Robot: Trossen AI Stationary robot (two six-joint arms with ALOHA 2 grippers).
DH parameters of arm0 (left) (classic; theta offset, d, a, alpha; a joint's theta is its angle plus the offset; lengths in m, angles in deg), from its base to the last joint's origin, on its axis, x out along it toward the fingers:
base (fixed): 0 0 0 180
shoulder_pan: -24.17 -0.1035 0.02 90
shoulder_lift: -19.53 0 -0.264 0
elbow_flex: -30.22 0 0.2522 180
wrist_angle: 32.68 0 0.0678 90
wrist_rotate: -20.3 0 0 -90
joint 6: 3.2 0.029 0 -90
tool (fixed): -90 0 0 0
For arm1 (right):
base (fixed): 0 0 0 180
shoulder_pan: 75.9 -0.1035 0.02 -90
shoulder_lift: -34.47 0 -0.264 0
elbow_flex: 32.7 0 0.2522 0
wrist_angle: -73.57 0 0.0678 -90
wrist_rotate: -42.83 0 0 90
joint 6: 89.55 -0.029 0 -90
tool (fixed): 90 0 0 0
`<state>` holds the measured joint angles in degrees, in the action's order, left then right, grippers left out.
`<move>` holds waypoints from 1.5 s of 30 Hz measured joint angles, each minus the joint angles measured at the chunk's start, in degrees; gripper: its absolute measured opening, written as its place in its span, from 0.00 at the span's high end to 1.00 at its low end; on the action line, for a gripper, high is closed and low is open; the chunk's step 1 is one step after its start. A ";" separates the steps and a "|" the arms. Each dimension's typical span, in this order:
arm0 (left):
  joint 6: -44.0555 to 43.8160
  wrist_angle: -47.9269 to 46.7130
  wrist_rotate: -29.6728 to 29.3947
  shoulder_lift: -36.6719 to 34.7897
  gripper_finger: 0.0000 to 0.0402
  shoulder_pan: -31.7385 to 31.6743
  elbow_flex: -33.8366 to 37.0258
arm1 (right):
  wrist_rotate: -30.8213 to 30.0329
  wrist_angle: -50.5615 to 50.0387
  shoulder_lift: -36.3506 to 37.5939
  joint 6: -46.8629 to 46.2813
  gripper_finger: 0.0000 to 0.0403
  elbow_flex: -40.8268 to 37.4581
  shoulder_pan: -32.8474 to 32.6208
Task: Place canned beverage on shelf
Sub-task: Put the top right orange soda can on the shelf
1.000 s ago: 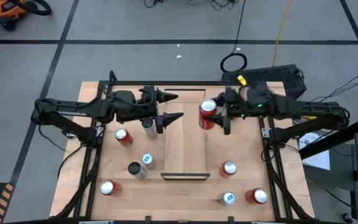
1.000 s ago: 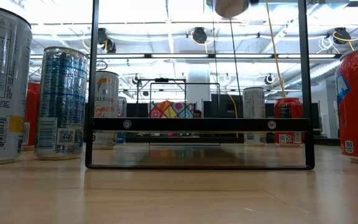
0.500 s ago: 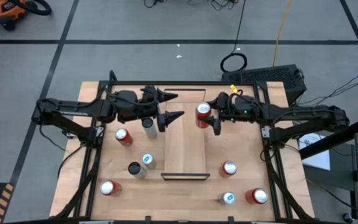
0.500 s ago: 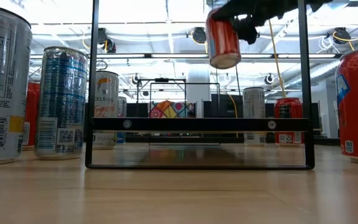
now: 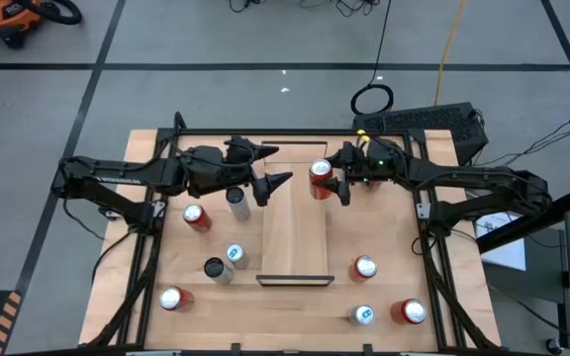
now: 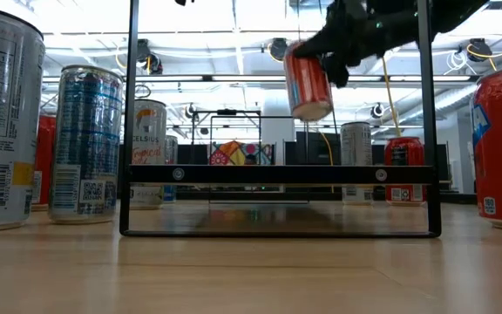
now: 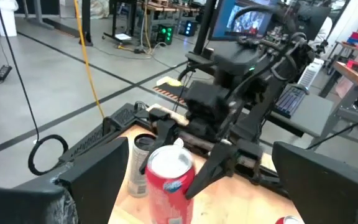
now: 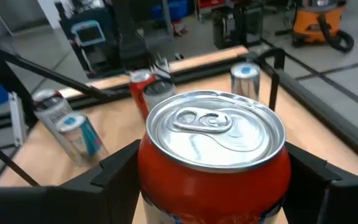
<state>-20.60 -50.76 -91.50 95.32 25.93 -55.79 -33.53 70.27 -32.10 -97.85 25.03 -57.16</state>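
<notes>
right pincer (image 5: 331,184) grasps the red aluminium beverage can (image 5: 320,178), tilted, in the air above the far end of the long light-wood shelf board (image 5: 295,237), centre of frame. left pincer (image 5: 268,168) released, empty, just left of the shelf.

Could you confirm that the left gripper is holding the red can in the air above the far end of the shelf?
Not quite: the right gripper holds the red can there, above the shelf, as the high view shows. The left gripper is open and empty.
</notes>
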 joint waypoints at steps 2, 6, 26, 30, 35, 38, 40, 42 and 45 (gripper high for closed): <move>0.12 -0.77 0.00 -0.02 0.01 -0.04 0.00 | -0.03 -0.90 -0.77 0.05 0.33 -0.27 0.27; 0.19 -4.07 0.00 -0.03 0.01 -0.80 0.00 | 0.07 0.62 -2.60 0.87 0.33 -0.20 0.90; 1.86 -10.05 15.75 -0.04 0.01 -9.10 0.00 | -3.48 8.09 -13.09 7.79 0.33 -0.03 1.08; 1.74 -10.31 17.22 -0.04 0.01 -9.85 0.00 | -3.37 7.23 -13.16 9.29 0.33 -0.03 1.06; 2.95 -10.51 18.22 -0.04 0.01 -10.03 0.00 | -4.93 8.70 -15.43 8.57 0.33 -0.09 1.08; 3.18 -11.23 18.45 -0.04 0.01 -9.99 0.00 | -6.08 10.72 -16.64 7.71 0.33 -0.05 1.08; 3.18 -12.31 18.47 -0.04 0.01 -9.99 0.00 | -6.21 11.17 -17.46 7.43 0.33 -0.05 1.08; 3.20 -13.20 18.48 -0.04 0.01 -9.99 0.00 | -6.30 11.34 -17.86 7.46 0.33 -0.05 1.08; 3.24 -14.16 18.53 -0.04 0.01 -9.99 0.00 | -6.30 12.00 -18.61 7.46 0.33 -0.05 1.08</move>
<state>-17.36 -64.93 -72.97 95.27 15.94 -55.79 -39.83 82.28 -50.71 -90.39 24.98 -56.08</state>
